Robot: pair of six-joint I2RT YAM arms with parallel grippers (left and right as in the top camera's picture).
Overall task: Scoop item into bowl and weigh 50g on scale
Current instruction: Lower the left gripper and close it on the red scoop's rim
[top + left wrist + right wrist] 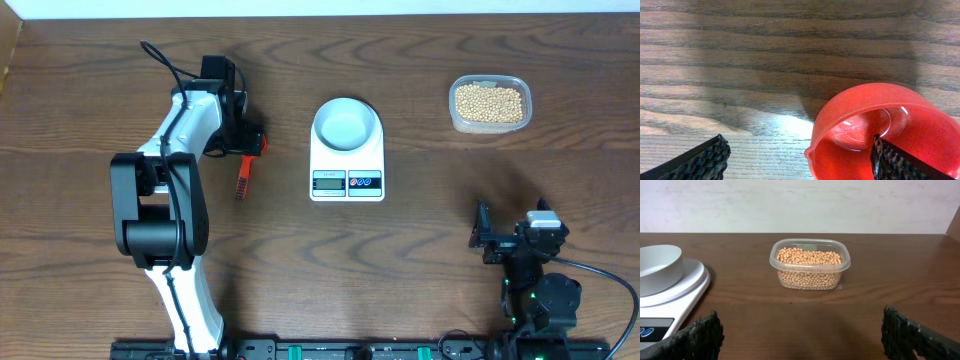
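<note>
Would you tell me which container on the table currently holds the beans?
The clear plastic tub at the far right is full of tan beans; the pale bowl sitting on the scale is empty.

Overhead straight down; wrists low, close; right shares scale (347, 166).

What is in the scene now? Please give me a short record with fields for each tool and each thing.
left tool: open, one finger over the red scoop, no grip
right tool: open, empty, facing the clear tub
beans: in the clear tub
bowl: on the scale, looks empty
scale: display too small to read
</note>
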